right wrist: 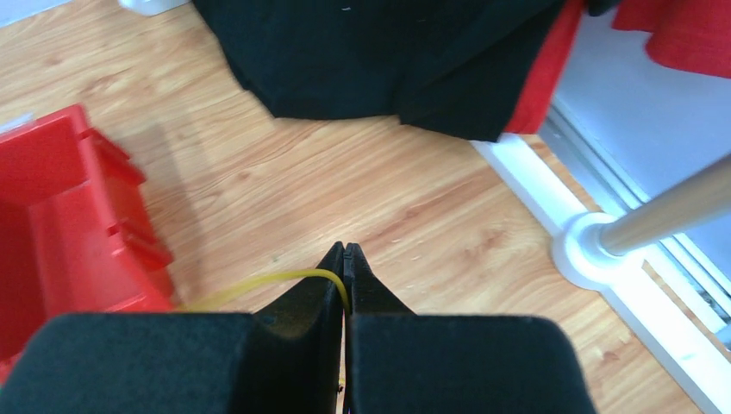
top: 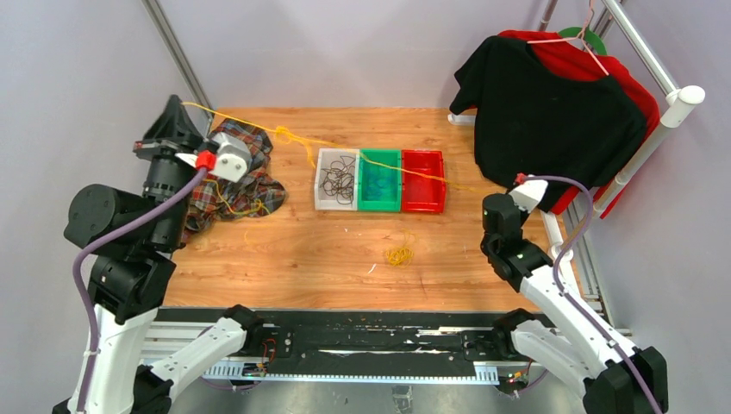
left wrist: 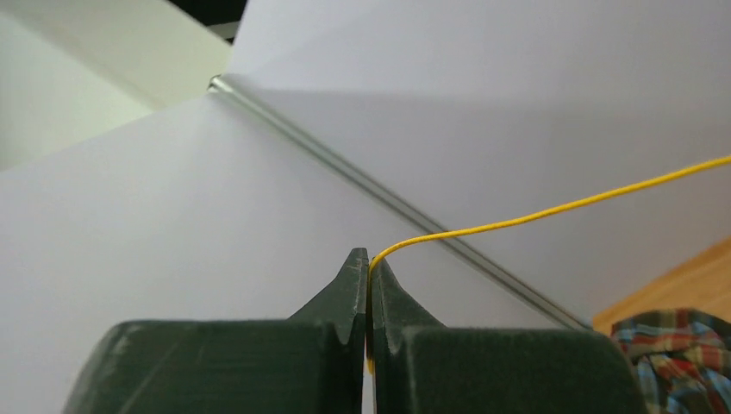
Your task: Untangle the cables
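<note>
A long yellow cable (top: pixel 405 171) is stretched across the table from my left gripper (top: pixel 179 103) at the far left, over the bins, to my right gripper (top: pixel 490 200). It has a knot (top: pixel 289 134) near the plaid cloth. In the left wrist view the left gripper (left wrist: pixel 369 259) is shut on the yellow cable (left wrist: pixel 552 209), held up in the air. In the right wrist view the right gripper (right wrist: pixel 345 250) is shut on the cable's other end (right wrist: pixel 259 283), well above the wood. A small yellow coil (top: pixel 399 254) lies loose on the table. Dark cables (top: pixel 338 178) fill the clear bin.
A clear bin (top: pixel 321 181), a green bin (top: pixel 380 200) and a red bin (top: pixel 424 181) stand side by side mid-table. A plaid cloth (top: pixel 246 177) with another yellow wire lies at the left. Black and red shirts (top: pixel 552 112) hang on a white rack (top: pixel 681 97) at the right.
</note>
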